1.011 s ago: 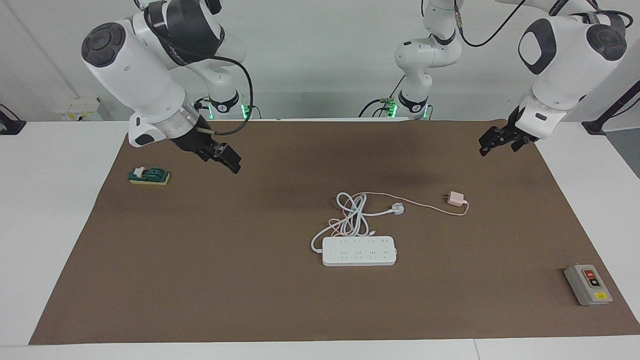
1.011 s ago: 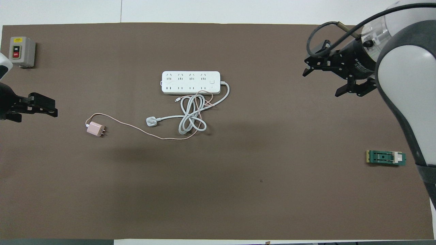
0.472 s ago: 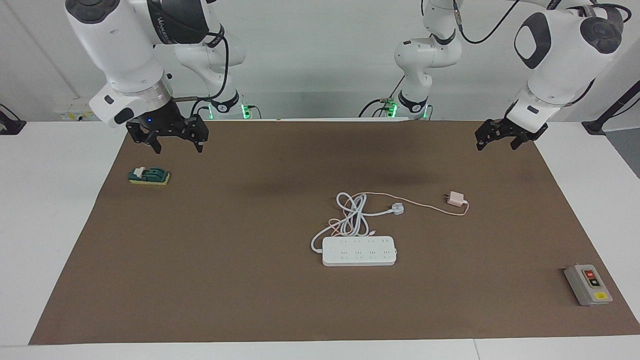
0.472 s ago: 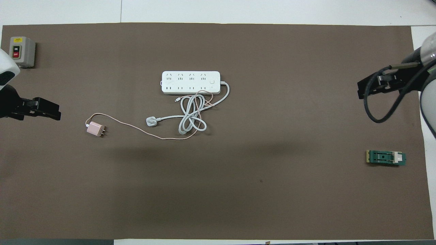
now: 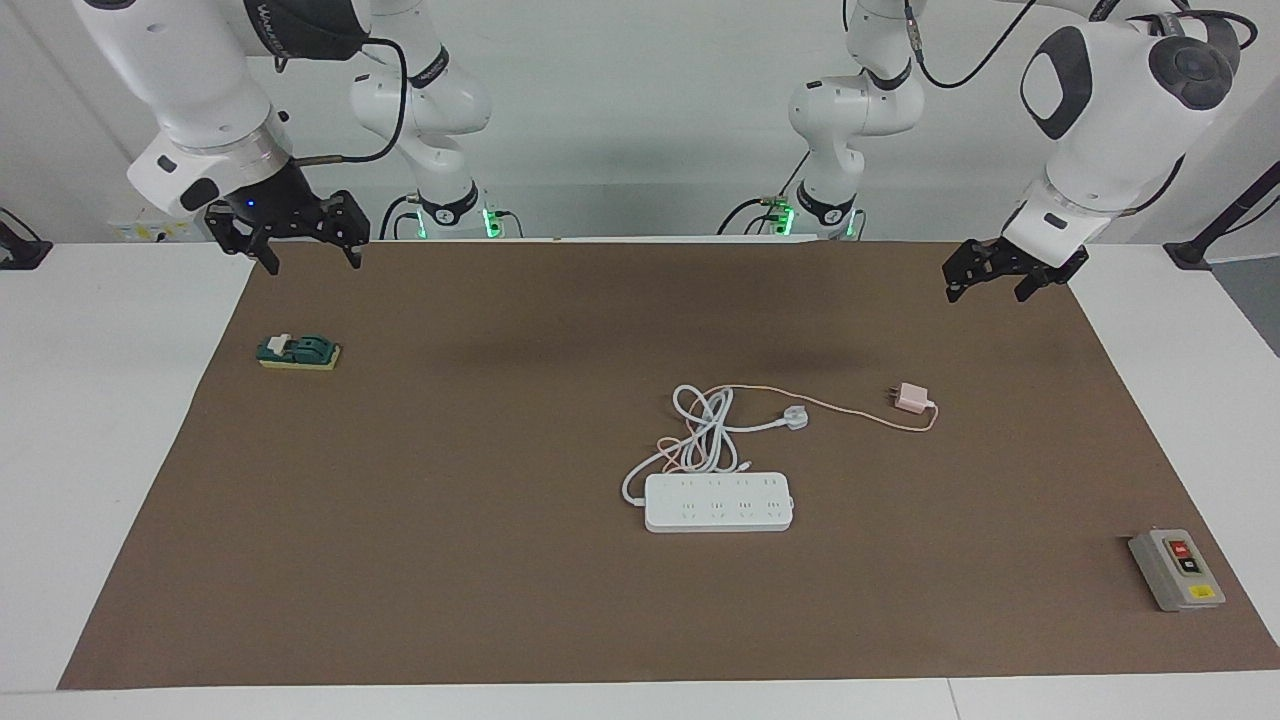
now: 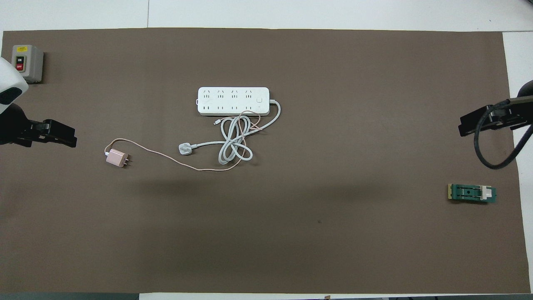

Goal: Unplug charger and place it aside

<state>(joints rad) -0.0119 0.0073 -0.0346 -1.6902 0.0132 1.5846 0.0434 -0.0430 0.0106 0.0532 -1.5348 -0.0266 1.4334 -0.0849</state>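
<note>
The charger [image 5: 910,398], a small pale pink cube with prongs, lies unplugged on the brown mat, toward the left arm's end; it also shows in the overhead view [image 6: 117,158]. Its thin pink cable [image 5: 850,410] runs to the coiled white cord beside the white power strip [image 5: 718,502]. No socket of the strip [image 6: 233,100] holds a plug. My left gripper [image 5: 985,290] hangs open and empty over the mat at the left arm's end, apart from the charger. My right gripper [image 5: 312,262] hangs open and empty over the mat's edge at the right arm's end.
The strip's white plug [image 5: 795,418] with its thick cord lies between strip and charger. A grey switch box [image 5: 1176,570] sits at the mat's corner farthest from the robots, at the left arm's end. A green block [image 5: 298,351] lies under the right gripper's side.
The right arm has swung back from over the mat toward its own end of the table. The left gripper has hardly moved. The charger and strip have not moved.
</note>
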